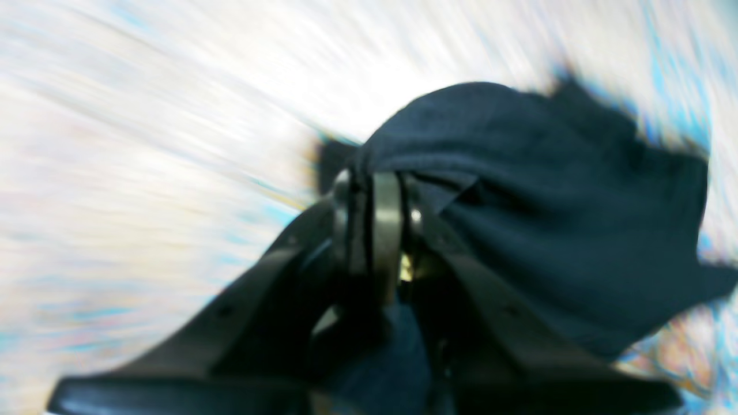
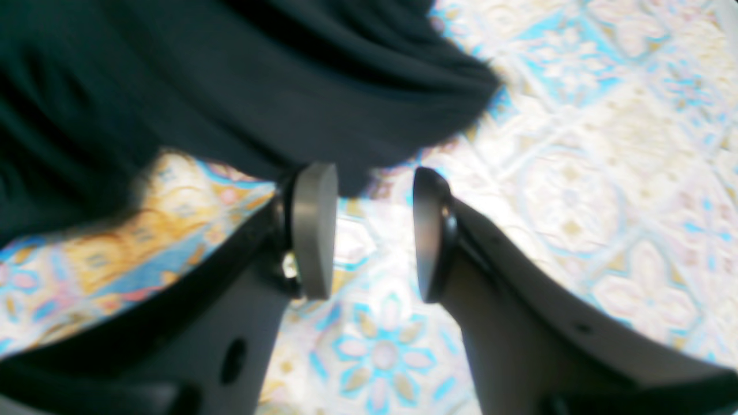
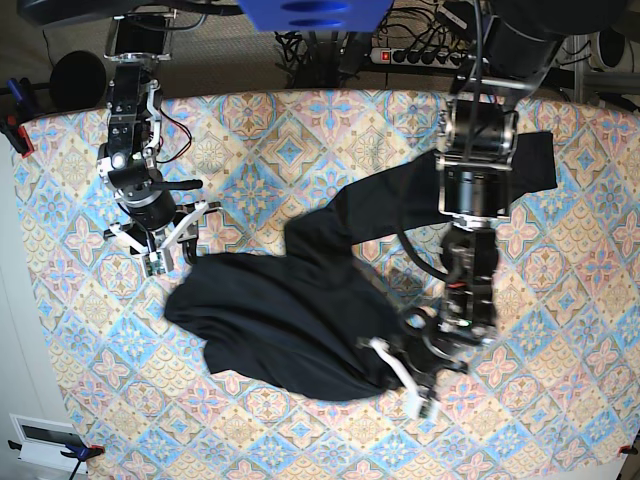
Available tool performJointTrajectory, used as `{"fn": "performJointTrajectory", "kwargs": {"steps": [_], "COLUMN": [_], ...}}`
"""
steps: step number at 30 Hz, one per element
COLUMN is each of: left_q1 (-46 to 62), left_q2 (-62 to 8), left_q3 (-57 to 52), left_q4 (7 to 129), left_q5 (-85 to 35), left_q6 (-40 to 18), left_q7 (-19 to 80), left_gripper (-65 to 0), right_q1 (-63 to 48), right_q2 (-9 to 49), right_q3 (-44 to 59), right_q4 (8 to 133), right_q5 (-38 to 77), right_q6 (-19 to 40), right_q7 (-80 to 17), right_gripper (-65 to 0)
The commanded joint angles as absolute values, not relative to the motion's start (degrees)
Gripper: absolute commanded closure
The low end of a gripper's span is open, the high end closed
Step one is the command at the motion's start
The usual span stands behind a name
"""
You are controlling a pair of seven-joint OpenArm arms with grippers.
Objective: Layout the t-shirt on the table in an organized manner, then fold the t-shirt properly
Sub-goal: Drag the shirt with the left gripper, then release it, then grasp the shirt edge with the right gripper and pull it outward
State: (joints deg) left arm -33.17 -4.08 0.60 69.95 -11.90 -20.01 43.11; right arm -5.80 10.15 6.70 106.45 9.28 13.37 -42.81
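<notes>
T-shirt (image 3: 290,325), plain black, lay crumpled near middle of table (image 3: 80,340), bunched into rounded heap w/ one long sleeve running up and away from heap toward table's far right edge. Rest of cloth w/ pastel diamond tiles showed all round it.

Left gripper (image 1: 375,196) was clamped on a fold of t-shirt at heap's lower right corner; jaws close together w/ black fabric pinched between pads, more fabric draped off to one side of fingers. Left wrist view heavily smeared, so table pattern unreadable there. In base view same gripper (image 3: 405,375) sat at heap's near-right edge, arm reaching down across sleeve.

Right gripper (image 2: 375,225) stood w/ jaws apart, nothing between pads (image 2: 314,230), only tiled cloth visible in gap. Hung just beside heap's upper left edge, t-shirt hem close to fingertips; contact couldn't be told. In base view right gripper (image 3: 160,245) sat at heap's far-left corner.
</notes>
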Motion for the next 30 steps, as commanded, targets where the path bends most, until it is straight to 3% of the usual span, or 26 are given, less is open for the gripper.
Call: {"fn": "performJointTrajectory", "kwargs": {"steps": [1,4,10,15,22,26,30], "left_q1": [-34.51,-34.51,-33.19,-28.09,-20.88,-18.68,-14.46], "left_q2": [-5.05,-8.57,-16.22,-21.67,-22.99,-22.55,-22.29], "left_q3": [0.13,-0.92,-0.84,-0.48,-6.29,-12.79,-16.4], "left_q4": [72.75,77.85,80.31,80.31,80.31,80.48,85.14], "left_q5": [-12.44,-12.35,-11.74,-9.45,4.97,2.77,-4.0], "left_q6": [-20.35,-20.35,-20.35,-20.26,-11.3,-10.15,-10.15], "left_q7": [42.86,44.35,44.44,44.44,43.91,44.53,48.04], "left_gripper": [0.0,0.0,0.0,-0.2,-15.0,-23.7,-27.6], "right_q1": [-4.88,-4.88,-4.88,-4.88,-1.45,0.75,3.65], "right_q2": [10.59,10.59,10.51,10.51,10.42,10.42,7.43], "right_q3": [6.9,6.9,5.32,1.36,-1.1,-3.82,-6.2], "right_q4": [107.21,107.12,107.56,107.21,106.42,104.04,101.05], "right_q5": [10.15,12.62,13.32,13.32,13.32,13.32,13.32], "right_q6": [13.32,13.67,24.57,25.01,25.1,25.1,25.1], "right_q7": [-42.86,-44.97,-47.78,-48.04,-48.13,-48.13,-48.13], "right_gripper": [-21.0,-21.0,-21.0,-21.0,-21.0,-21.1,-21.1]}}
